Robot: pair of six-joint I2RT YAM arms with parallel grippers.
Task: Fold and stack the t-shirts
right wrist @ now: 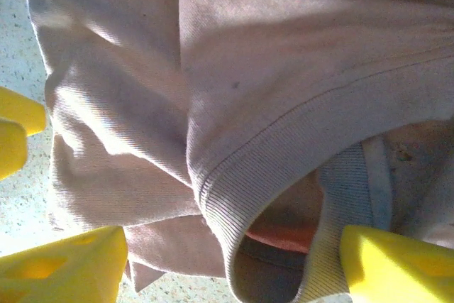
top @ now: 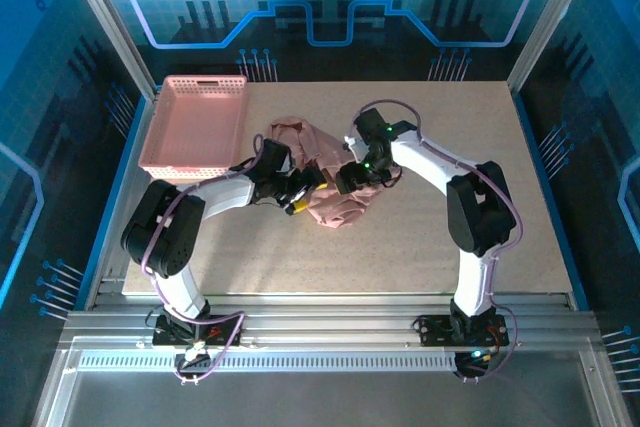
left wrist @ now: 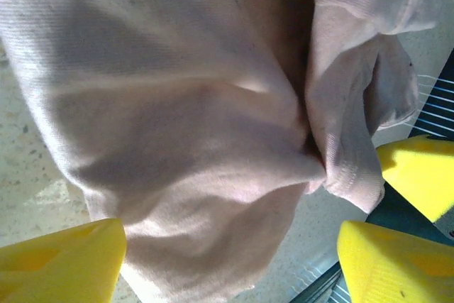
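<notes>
The t-shirt [top: 336, 209] is lying crumpled near the middle of the table [top: 300, 262], to the right of the pink basket [top: 195, 127] (its ribbed collar [right wrist: 234, 196] is showing at the right wrist). The left gripper [top: 297, 197] is sitting at its left side, yellow fingers [left wrist: 64, 264] standing wide apart astride the cloth, not pinching it. The right gripper [top: 352, 179] is sitting opposite, likewise spread, straddling the collar.

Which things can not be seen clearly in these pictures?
- Top view: the arms cover the middle of the t-shirt; whether it is one or more is unclear.
- Left wrist view: the t-shirt is cut off by the top edge.
- Right wrist view: a yellow piece is cut off at the left edge.
</notes>
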